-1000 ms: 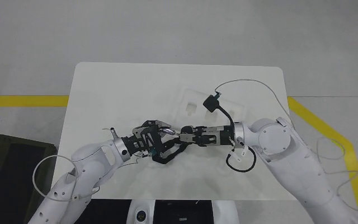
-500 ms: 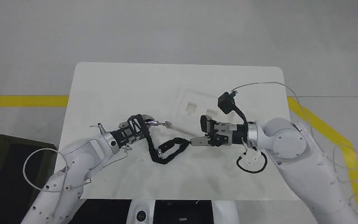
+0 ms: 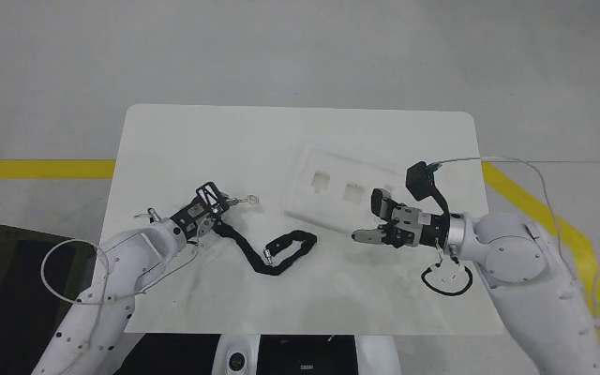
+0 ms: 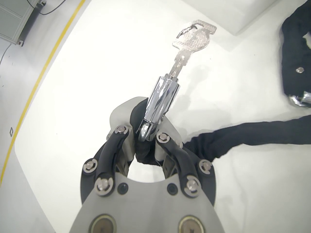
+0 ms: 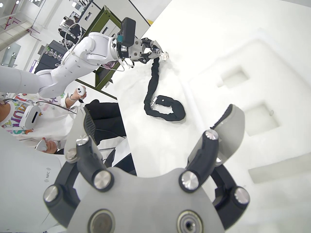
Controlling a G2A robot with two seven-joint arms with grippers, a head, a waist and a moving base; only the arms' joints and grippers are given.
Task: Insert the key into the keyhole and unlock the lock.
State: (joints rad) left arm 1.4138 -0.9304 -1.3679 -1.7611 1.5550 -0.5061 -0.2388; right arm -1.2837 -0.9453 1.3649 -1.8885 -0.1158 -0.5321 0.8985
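My left gripper [image 4: 145, 132] is shut on the chrome lock cylinder [image 4: 161, 98], at the table's left middle [image 3: 214, 202]. The silver key [image 4: 194, 37] sits in the keyhole, with its head sticking out past the cylinder. From the cylinder the black fabric-covered chain [image 3: 272, 255] runs across the table and curls into a loop. Its free end with a metal pin [image 4: 300, 99] lies apart from the cylinder. My right gripper [image 5: 158, 115] is open with nothing in it, well above the table to the right of the loop [image 3: 361, 234].
A white foam tray [image 3: 305, 197] with two square recesses lies at the middle right, beside my right gripper. A person with a headset and hand controllers stands beyond the table's front edge. Yellow floor tape runs past both sides of the table.
The two arms have drawn apart. My left gripper carried the cylinder and key to the left. My right gripper backed off to the right, and the chain's free end now lies on the table.
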